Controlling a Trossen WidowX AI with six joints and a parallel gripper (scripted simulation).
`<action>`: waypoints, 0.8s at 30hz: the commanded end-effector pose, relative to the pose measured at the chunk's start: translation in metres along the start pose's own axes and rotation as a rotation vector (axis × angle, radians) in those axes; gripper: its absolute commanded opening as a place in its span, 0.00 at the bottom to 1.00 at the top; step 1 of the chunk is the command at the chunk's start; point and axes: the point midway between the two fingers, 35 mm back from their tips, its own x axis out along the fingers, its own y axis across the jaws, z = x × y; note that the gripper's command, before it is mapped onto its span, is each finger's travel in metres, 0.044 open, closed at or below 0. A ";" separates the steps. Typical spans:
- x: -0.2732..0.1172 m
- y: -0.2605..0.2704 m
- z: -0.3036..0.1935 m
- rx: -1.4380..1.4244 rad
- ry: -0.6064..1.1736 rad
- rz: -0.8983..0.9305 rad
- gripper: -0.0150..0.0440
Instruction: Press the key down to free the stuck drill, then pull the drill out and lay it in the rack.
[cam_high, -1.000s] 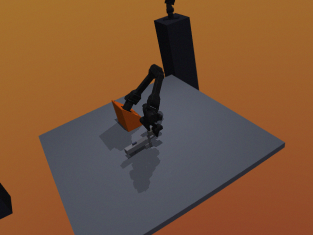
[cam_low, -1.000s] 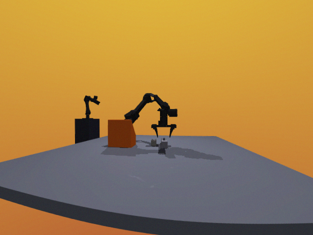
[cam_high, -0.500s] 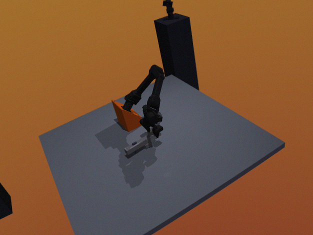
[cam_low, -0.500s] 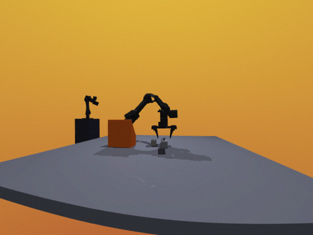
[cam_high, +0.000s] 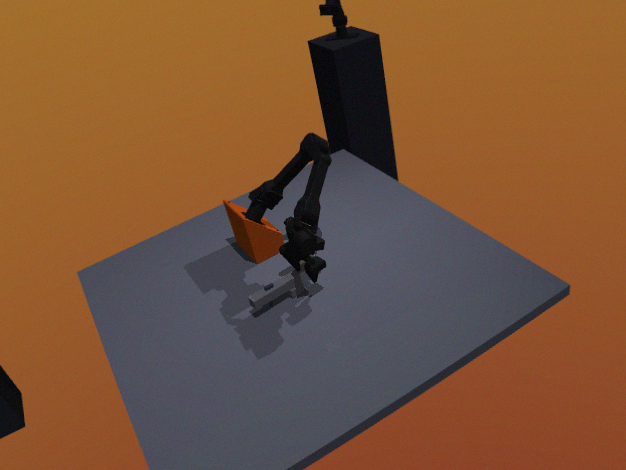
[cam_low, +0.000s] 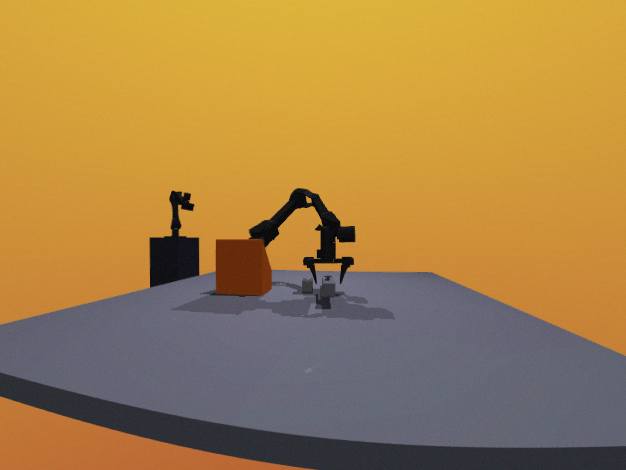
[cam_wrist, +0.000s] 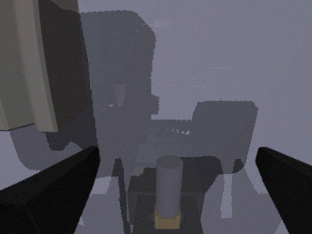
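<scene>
A grey oblong housing (cam_high: 277, 291) (cam_low: 328, 289) lies on the table, with a small blue-grey part (cam_high: 268, 286) on top. In the wrist view a grey cylinder (cam_wrist: 169, 187) stands out of a gold collar (cam_wrist: 167, 220) at bottom centre; I cannot tell whether it is the drill or the key. A beige grooved block, seemingly the rack (cam_low: 306, 286) (cam_wrist: 30, 60), sits beside the housing. My gripper (cam_low: 328, 281) (cam_wrist: 179, 154) is open and empty, pointing down just above the housing, its fingers on either side of the cylinder. The gripper hides most of the rack in the top view.
An orange pedestal (cam_high: 260, 242) (cam_low: 238, 268) carries my arm on the grey table (cam_high: 404, 303) (cam_low: 429, 374). A dark column (cam_high: 361, 96) (cam_low: 174, 260) with another small arm stands beyond the table. My arm's shadow falls around the housing.
</scene>
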 end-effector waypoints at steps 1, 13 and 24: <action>0.007 0.005 -0.001 0.013 -0.007 0.009 1.00; 0.019 0.006 -0.004 0.013 -0.009 0.010 1.00; 0.017 0.003 -0.004 0.002 -0.003 0.004 0.51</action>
